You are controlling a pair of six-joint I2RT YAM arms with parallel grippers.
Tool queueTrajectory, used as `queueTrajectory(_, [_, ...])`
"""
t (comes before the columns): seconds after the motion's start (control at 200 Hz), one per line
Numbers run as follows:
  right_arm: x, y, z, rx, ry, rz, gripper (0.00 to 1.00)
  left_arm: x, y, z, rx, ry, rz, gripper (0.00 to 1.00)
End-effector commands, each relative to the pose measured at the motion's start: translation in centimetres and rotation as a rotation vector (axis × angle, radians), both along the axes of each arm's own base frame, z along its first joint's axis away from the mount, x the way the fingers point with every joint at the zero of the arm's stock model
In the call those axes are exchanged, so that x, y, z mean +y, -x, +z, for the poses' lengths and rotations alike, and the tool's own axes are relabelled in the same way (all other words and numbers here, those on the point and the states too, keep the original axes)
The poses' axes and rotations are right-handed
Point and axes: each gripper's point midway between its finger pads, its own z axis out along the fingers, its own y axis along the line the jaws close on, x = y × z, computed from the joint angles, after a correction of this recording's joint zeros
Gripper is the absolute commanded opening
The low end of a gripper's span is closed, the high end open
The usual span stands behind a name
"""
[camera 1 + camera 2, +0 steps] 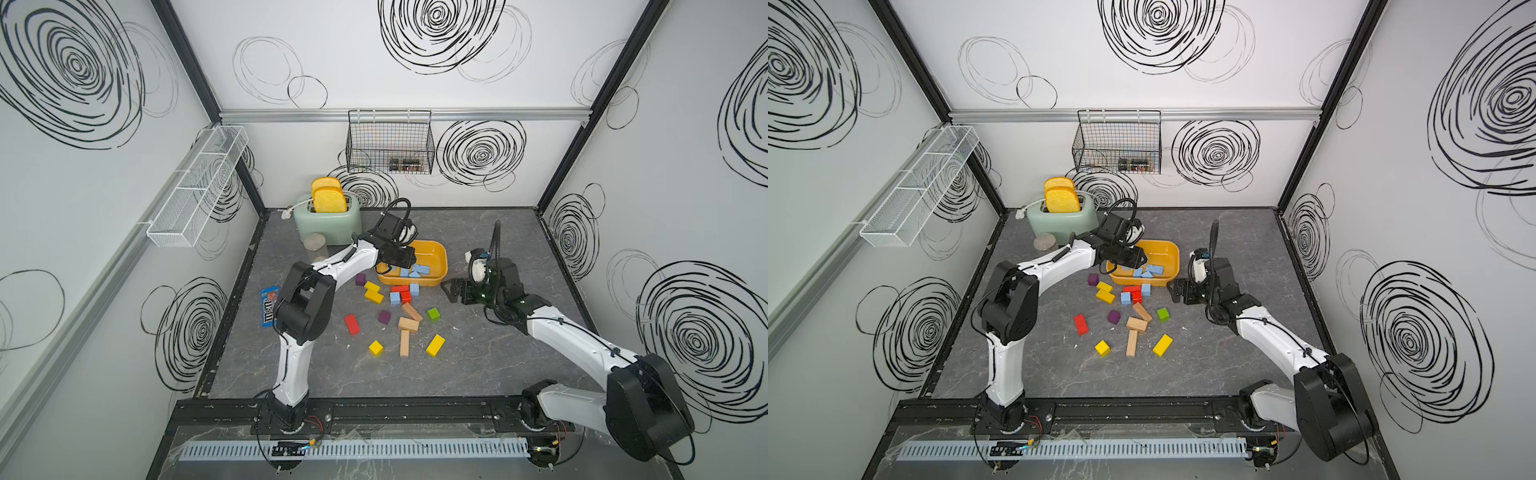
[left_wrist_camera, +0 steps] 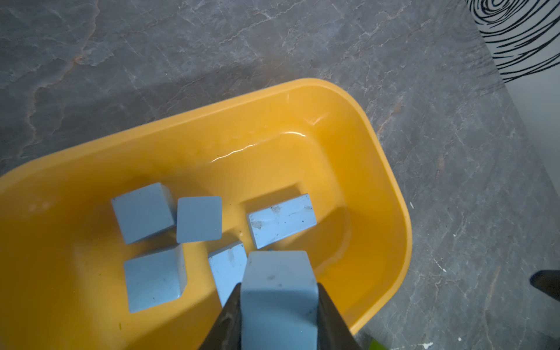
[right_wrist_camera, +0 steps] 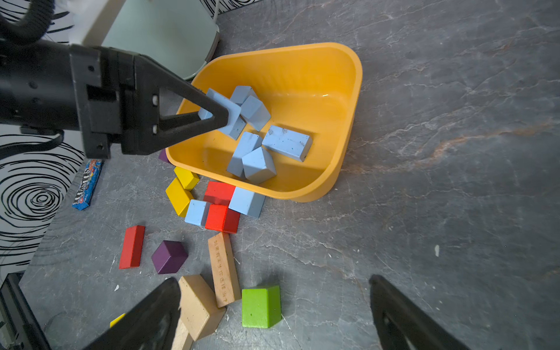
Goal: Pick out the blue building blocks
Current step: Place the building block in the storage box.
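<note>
grey marbled tabletop point(image 1: 478, 365) carries everything, with mixed coloured blocks scattered at its middle. toward its far side sits the yellow tub point(image 1: 440, 253), evidently the collecting place, since only blue pieces lie in it. the left gripper point(image 2: 278, 303) hangs over the end of the tub nearest its own arm, jaws closed onto the flat sides of one blue block point(image 3: 233, 118). the block is held clear above the tub floor, likely so it can be dropped among the others. the right gripper point(image 1: 453, 290) hovers just beside the tub, jaws spread wide and empty, probably held aside so the arms do not meet. of the blue building blocks point(image 2: 281, 219), about five lie loose in the tub. a blue piece point(image 3: 247, 201) and a blue cube point(image 3: 197, 212) rest on the table against the red blocks point(image 3: 219, 192), just outside the tub wall, not yet collected.
</note>
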Motion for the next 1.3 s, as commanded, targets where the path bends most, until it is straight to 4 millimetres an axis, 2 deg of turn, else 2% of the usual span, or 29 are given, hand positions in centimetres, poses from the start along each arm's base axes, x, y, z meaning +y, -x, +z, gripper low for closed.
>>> queueTrajectory(0.0, [-0.1,-1.1,1.4,-0.049,0.003,-0.014,0.98,-0.9,-0.7,-0.2,-0.002,0.034,-0.028,0.0])
queueTrajectory(0.37, [-0.3,-0.9,1.5,-0.051,0.005,-0.015,0.98,-2.1,-1.0,-1.9,0.042,0.049,-0.054,0.02])
queueTrajectory(0.385, [-0.3,-0.9,1.5,-0.051,0.006,-0.015,0.98,-2.1,-1.1,-1.9,0.042,0.048,-0.054,0.07])
queueTrajectory(0.415, [-0.3,-0.9,1.6,-0.053,0.005,-0.017,0.98,-2.1,-1.1,-2.0,0.043,0.045,-0.053,0.1])
queueTrajectory(0.65, [-0.7,-0.7,1.6,-0.054,0.008,-0.025,0.98,-2.1,-1.6,-3.4,0.075,0.021,-0.03,0.2])
queueTrajectory(0.821, [-0.8,-0.6,1.5,-0.055,0.009,-0.029,0.98,-2.3,-1.8,-3.7,0.078,0.01,-0.029,0.34])
queueTrajectory(1.296, [-0.9,-0.4,1.7,-0.061,0.007,-0.028,0.98,-2.3,-2.1,-3.1,0.076,0.0,-0.01,0.53])
